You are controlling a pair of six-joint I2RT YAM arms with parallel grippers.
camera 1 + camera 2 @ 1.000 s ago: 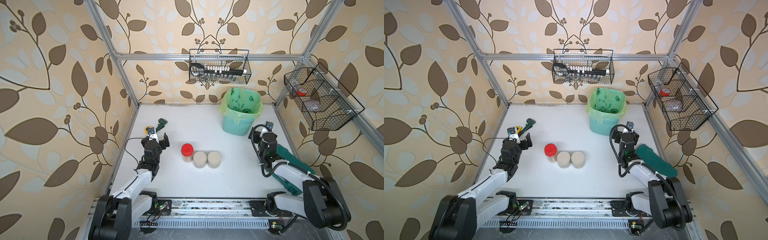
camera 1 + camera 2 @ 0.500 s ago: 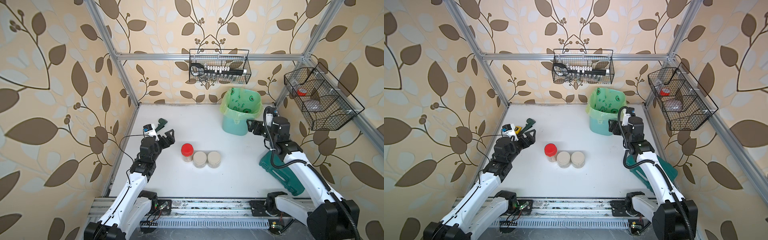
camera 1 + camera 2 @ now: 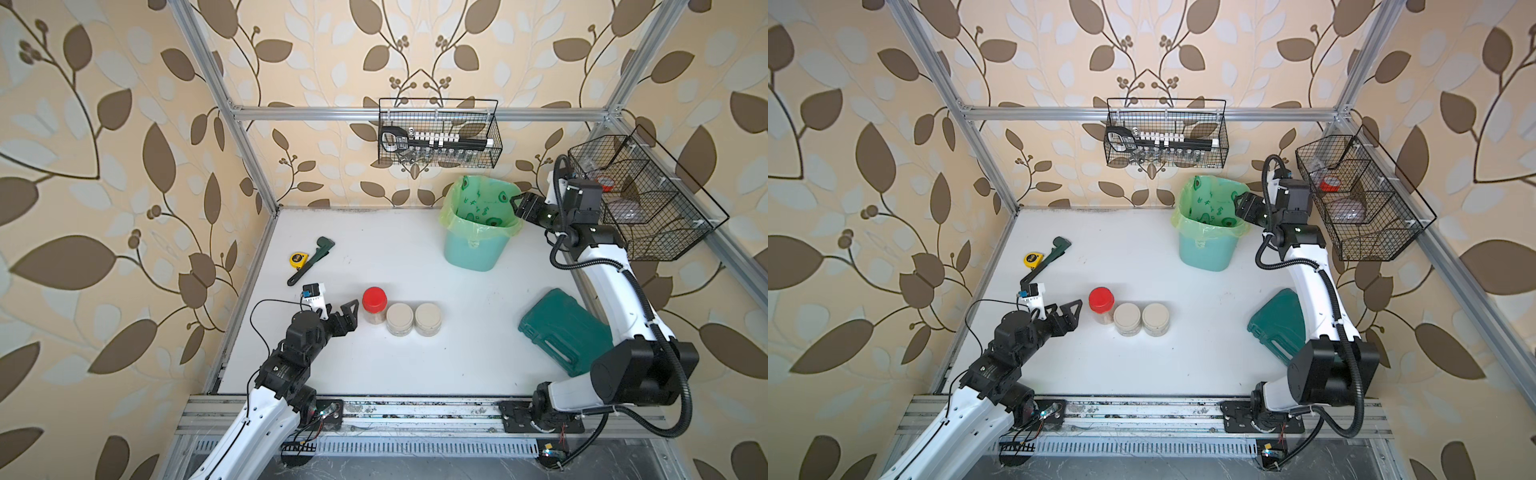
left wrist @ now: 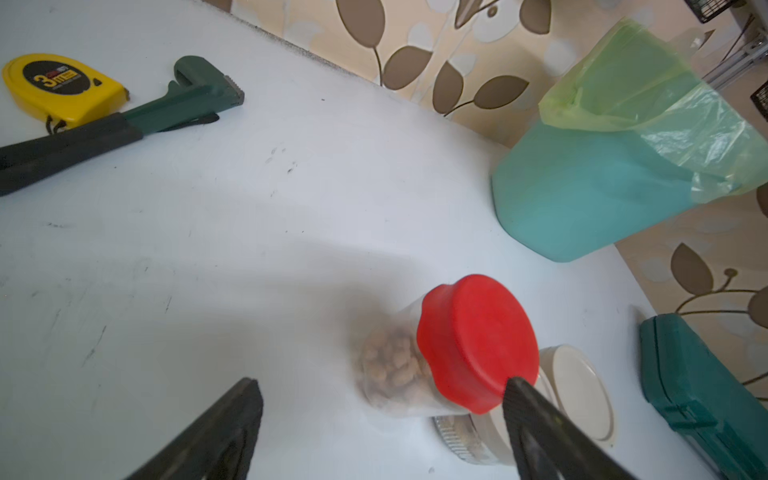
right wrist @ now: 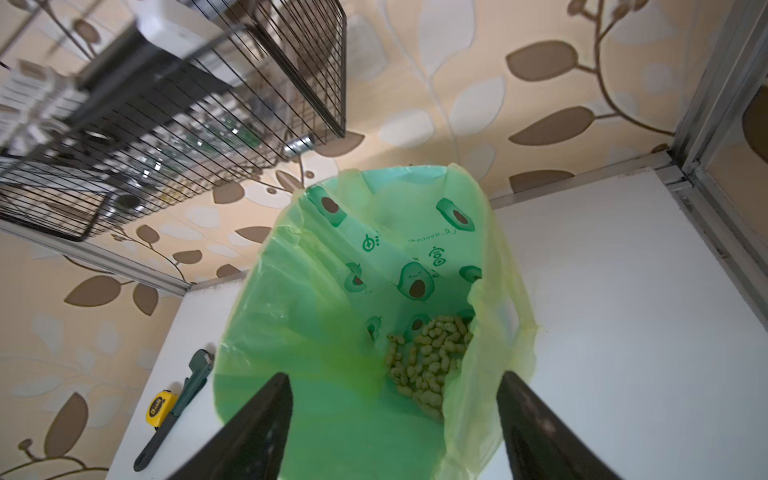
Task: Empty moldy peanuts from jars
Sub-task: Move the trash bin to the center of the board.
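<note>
Three jars stand in a row in both top views: a taller red-lid jar [image 3: 374,305] and two squat beige-lid jars [image 3: 400,318] [image 3: 428,318]. Moldy peanuts [image 4: 390,365] show through the red-lid jar's glass. My left gripper [image 3: 345,312] is open just left of that jar, whose red lid [image 4: 478,340] lies close ahead of the open jaws in the left wrist view, untouched. My right gripper [image 3: 521,208] hangs open and empty over the mint-green bin's [image 3: 473,249] right rim. More peanuts [image 5: 428,357] lie in the bin's green liner.
A yellow tape measure [image 3: 298,259] and a green wrench [image 3: 309,266] lie at the left back of the table. A dark green case [image 3: 563,332] lies front right. Wire baskets hang on the back wall [image 3: 438,133] and right wall [image 3: 648,199].
Both arms were already out over the table. The left gripper has reached right toward the red-lid jar. The right gripper has risen and gone back to the bin's rim.
</note>
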